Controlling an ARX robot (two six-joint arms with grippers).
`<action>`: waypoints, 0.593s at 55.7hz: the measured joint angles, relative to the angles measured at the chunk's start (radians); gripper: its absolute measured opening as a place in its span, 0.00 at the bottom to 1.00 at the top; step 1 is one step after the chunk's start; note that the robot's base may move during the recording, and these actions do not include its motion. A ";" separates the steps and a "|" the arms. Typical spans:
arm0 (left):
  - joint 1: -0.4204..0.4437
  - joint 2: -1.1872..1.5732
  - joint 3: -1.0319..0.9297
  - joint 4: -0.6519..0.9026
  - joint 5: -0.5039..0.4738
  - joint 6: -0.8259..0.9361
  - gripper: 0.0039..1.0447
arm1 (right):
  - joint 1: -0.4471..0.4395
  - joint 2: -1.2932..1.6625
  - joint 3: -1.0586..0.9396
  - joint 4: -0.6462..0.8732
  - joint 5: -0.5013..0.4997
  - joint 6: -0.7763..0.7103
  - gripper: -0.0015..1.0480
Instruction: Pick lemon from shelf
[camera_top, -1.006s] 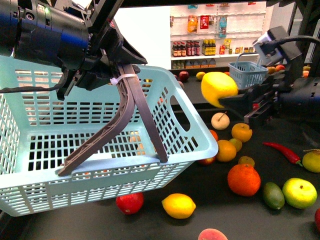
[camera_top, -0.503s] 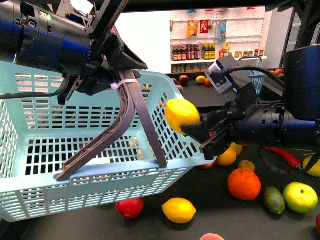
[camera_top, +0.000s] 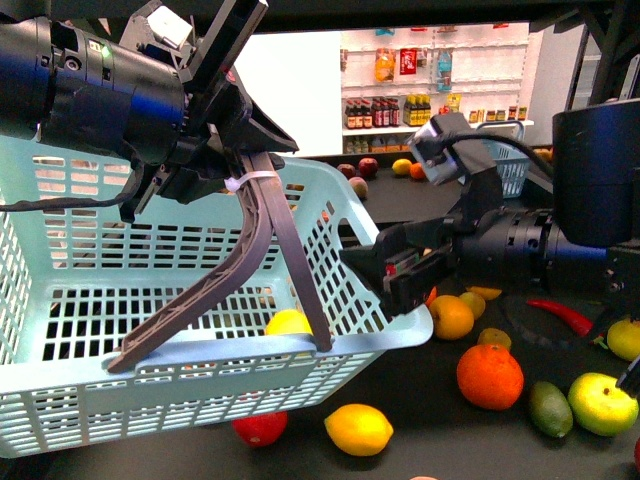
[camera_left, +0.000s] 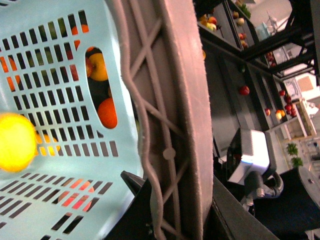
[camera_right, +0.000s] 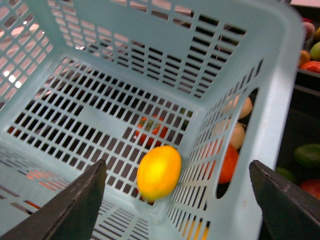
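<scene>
The bright yellow lemon (camera_top: 288, 322) lies loose inside the pale blue basket (camera_top: 150, 380), low by its near wall; the wrist views also show the lemon (camera_right: 159, 171) (camera_left: 15, 141) on the slatted floor. My right gripper (camera_top: 385, 270) (camera_right: 177, 200) hangs open over the basket's rim, above the lemon, with nothing between its fingers. My left gripper (camera_top: 225, 155) (camera_left: 170, 210) is shut on the grey-brown basket handle (camera_top: 250, 240) (camera_left: 170, 125) and holds the basket up, tilted, over the black shelf deck (camera_top: 420, 400).
Loose fruit lies on the deck: a golden lemon (camera_top: 358, 428), a red fruit (camera_top: 260, 428), an orange (camera_top: 489, 376), a green avocado (camera_top: 549, 408), a yellow-green fruit (camera_top: 602, 403) and a red chili (camera_top: 560, 315). White wall shelves of bottles (camera_top: 400, 100) stand behind.
My right gripper carried the lemon leftward to the basket, then opened. The lemon has dropped out of the jaws into the basket. The left arm kept hold of the handle.
</scene>
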 joint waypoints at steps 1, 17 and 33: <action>0.000 0.000 0.000 0.000 -0.002 0.000 0.14 | -0.004 0.000 0.002 0.005 0.001 0.012 0.89; 0.000 0.002 0.000 0.000 -0.003 -0.001 0.14 | -0.162 -0.004 0.073 0.045 0.023 0.193 0.93; 0.000 0.002 0.000 0.000 -0.002 0.000 0.14 | -0.284 0.142 0.116 -0.068 0.043 0.030 0.93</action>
